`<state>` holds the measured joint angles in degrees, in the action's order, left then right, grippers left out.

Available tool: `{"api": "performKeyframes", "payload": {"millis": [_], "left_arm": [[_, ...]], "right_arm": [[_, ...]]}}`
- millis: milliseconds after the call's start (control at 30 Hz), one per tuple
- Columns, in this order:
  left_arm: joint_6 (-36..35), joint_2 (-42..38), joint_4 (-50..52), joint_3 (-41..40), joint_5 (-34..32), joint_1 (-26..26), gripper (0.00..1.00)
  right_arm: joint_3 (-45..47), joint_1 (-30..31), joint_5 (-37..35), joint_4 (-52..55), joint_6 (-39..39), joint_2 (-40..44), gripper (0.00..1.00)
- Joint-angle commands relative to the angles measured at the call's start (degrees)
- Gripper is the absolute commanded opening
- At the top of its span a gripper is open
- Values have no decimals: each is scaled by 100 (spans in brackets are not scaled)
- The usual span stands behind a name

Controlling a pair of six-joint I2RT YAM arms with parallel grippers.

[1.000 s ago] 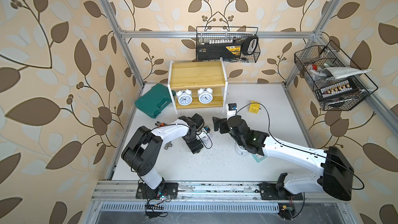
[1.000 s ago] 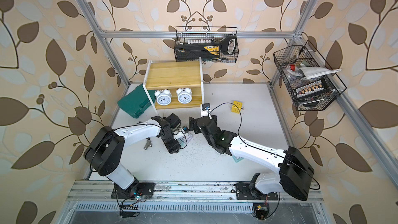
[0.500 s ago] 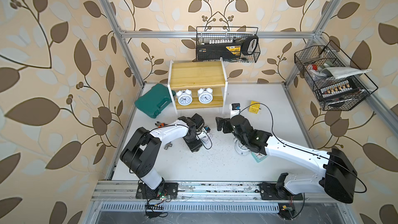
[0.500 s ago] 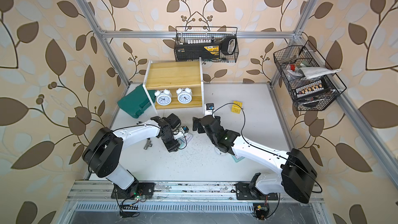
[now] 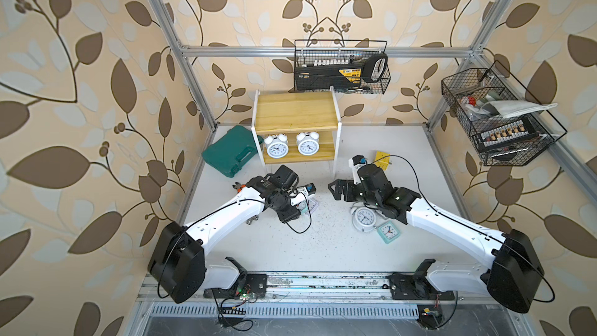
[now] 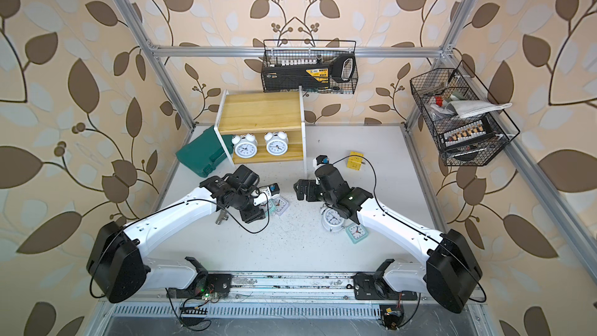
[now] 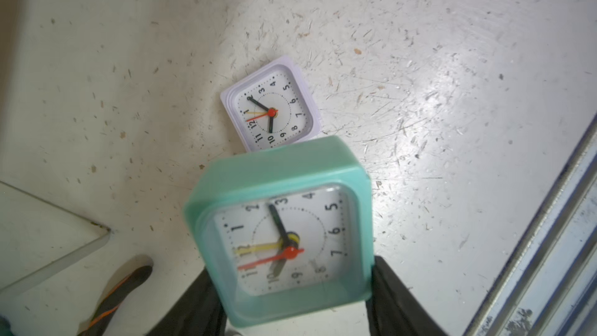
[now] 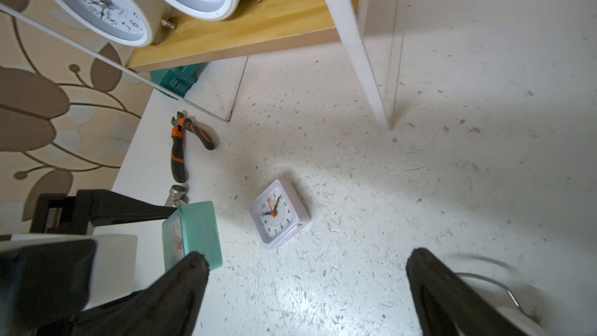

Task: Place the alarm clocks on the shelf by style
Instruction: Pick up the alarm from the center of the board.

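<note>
The left tool [image 7: 292,289] clamps a glossy mint-green square clock [image 7: 277,237]. Just beyond it, a pale lilac square clock [image 7: 271,108] lies on the scratched white worktop [image 7: 420,59]. The right tool [image 8: 307,286] gapes empty, the lilac clock before it. Orange-handled pliers [image 8: 179,147] lie nearby. Two round twin-bell clocks [image 5: 275,147] stand on the lower board of the wooden shelf [image 5: 297,114].

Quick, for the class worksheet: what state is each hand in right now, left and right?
Left hand: closed on the mint-green square clock.
Right hand: open, holding nothing.
</note>
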<state>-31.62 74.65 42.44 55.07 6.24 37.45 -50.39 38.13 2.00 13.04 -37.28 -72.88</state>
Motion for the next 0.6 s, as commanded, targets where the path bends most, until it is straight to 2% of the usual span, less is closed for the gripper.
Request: {"api": "performKeyframes", "payload": {"millis": [0,267,467,567], "left_arm": [[-587,-235,118,273,444,-54,42],[-1255,-302,169,417,854,-54,42],[-1502,-355,118,397,889,-45,42],[-1589,-438,30,301,884,-45,42]], "right_arm": [[-255,-202,1323,358,-239,74,90],[-1001,-326,2967,880,-245,-691,85],[-1450,-292,3680,897,-291,-1366,85],[-1541,-269,3985,710,-369,-1630,78]]}}
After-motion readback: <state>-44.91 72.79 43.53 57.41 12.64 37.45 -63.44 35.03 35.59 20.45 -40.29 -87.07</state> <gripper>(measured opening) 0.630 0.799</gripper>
